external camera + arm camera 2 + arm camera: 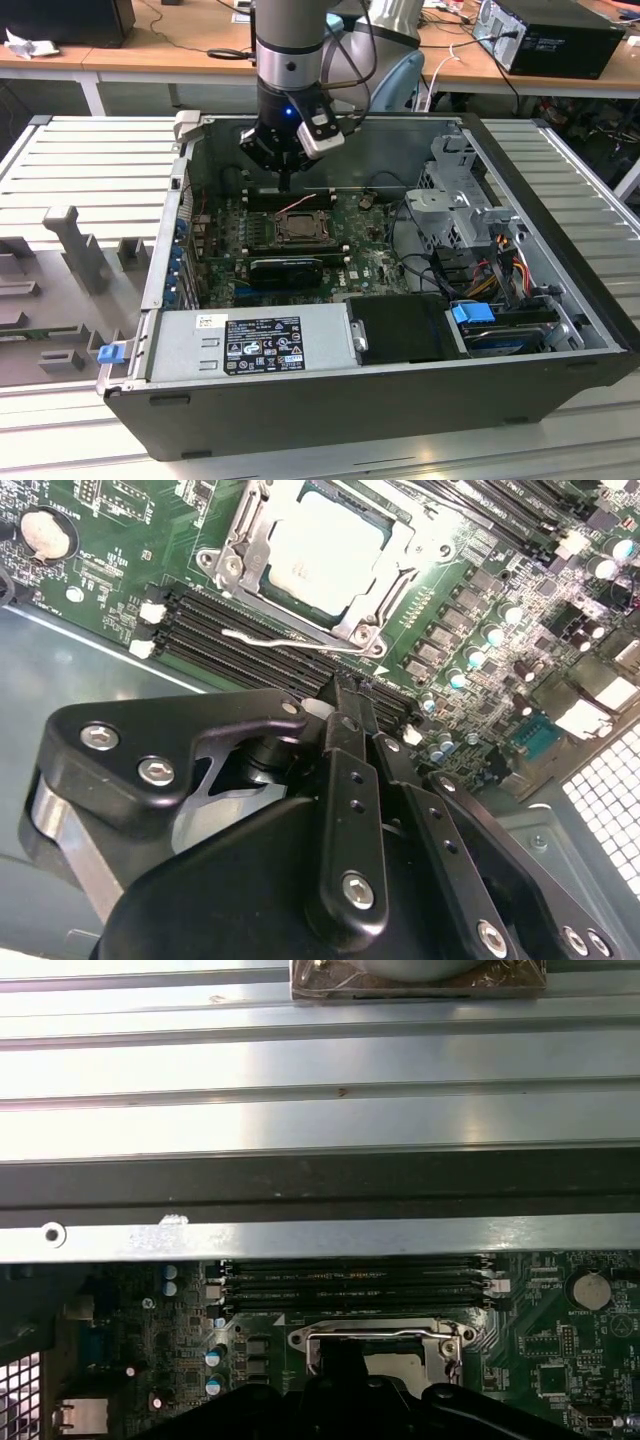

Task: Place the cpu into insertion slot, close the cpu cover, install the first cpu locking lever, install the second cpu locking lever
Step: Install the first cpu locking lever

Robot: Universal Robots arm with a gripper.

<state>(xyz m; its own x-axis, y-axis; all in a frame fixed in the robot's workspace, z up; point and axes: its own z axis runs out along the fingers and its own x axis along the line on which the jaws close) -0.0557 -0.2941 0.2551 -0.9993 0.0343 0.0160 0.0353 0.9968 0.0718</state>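
Black gripper (345, 715) links are crowding the lower half of the second wrist view, the jaws pressed together with nothing between them, tip hovering just over the memory slots (250, 645). Beyond, in the upper middle, the cpu (325, 550) is sitting in the insertion slot (232, 565) with the cpu cover (385, 605) lying down around it, and a thin locking lever (275, 640) is standing free beside the frame. Risk, as I judge it: the closed tip could slip off that slim lever and scrape the motherboard (110, 570).
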